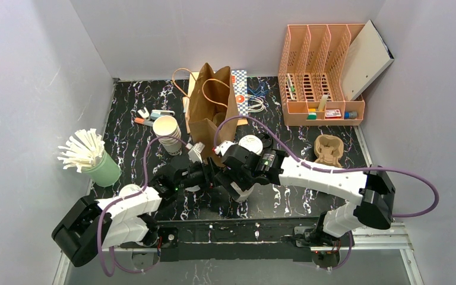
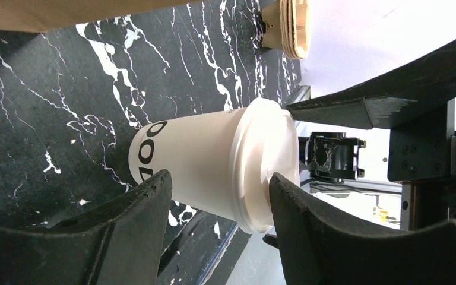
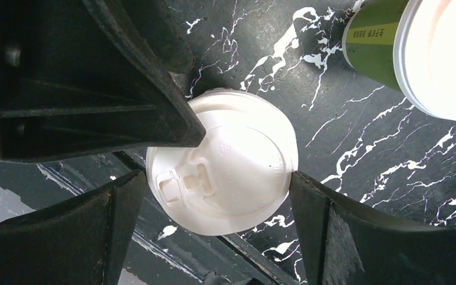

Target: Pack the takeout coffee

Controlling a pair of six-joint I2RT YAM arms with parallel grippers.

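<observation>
The cream cup (image 3: 222, 160) stands upright by the table's (image 3: 356, 154) near edge. The right gripper (image 3: 217, 184) is spread wide around its top, with little slack either side. The left gripper (image 2: 217, 190) is parted, flanking the cup's side. The green cup (image 3: 380, 41) stands nearby, apart.

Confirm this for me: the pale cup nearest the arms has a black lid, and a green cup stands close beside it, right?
Not quite. The lid is white, not black; the right wrist view looks straight down on it. So the pale cup has a white lid, and a green cup stands close beside it.
</observation>
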